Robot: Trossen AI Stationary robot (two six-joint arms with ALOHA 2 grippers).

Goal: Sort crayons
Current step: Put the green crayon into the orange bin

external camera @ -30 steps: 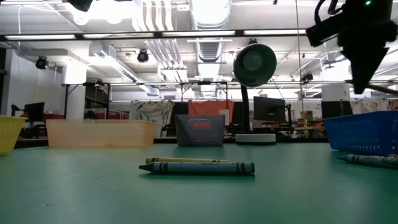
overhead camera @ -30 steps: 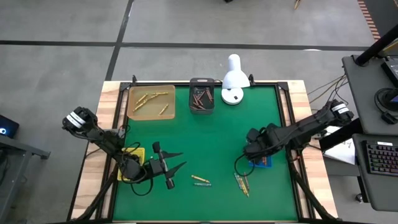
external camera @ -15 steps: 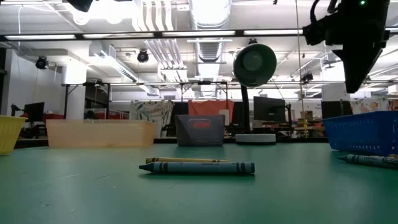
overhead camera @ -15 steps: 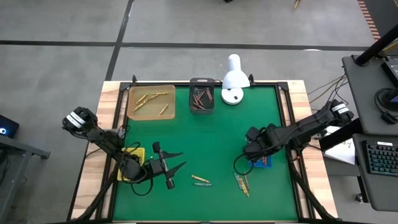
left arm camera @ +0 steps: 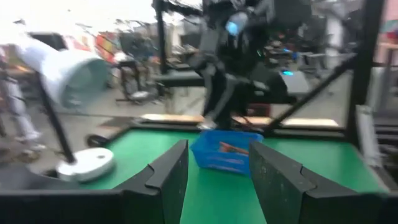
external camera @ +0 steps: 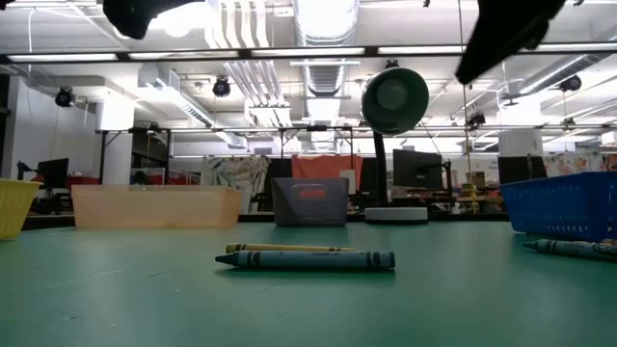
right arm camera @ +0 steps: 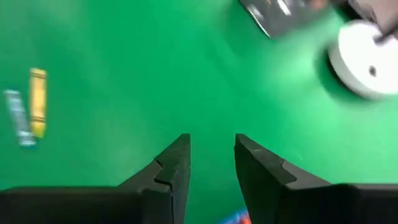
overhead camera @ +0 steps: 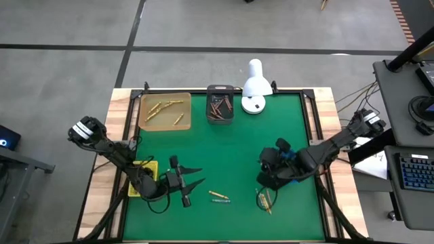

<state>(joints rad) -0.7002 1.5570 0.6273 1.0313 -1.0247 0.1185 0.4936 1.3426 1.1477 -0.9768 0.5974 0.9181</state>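
Note:
Two crayons, a yellow one and a blue one (overhead camera: 218,196), lie side by side on the green mat near the front; they also show in the low view (external camera: 308,258) and the right wrist view (right arm camera: 37,102). A small heap of crayons (overhead camera: 264,200) lies right of them. My right gripper (overhead camera: 263,177) (right arm camera: 211,146) hangs open above the mat beside that heap, nothing between its fingers. My left gripper (overhead camera: 196,176) (left arm camera: 217,146) is open at the front left, facing the blue tray (left arm camera: 224,149), which holds crayons.
Yellow tray (overhead camera: 144,177) at the front left. An orange-tinted tray (overhead camera: 165,110) with yellow crayons and a dark tray (overhead camera: 220,104) with reddish crayons stand at the back. A white lamp (overhead camera: 255,87) stands at the back. The blue tray (external camera: 564,207) stands at the right.
My right gripper has opened above the blue tray, then risen and swung toward the table's left and near edge, ending over the mat by the crayon heap. The crayons on the mat have not moved.

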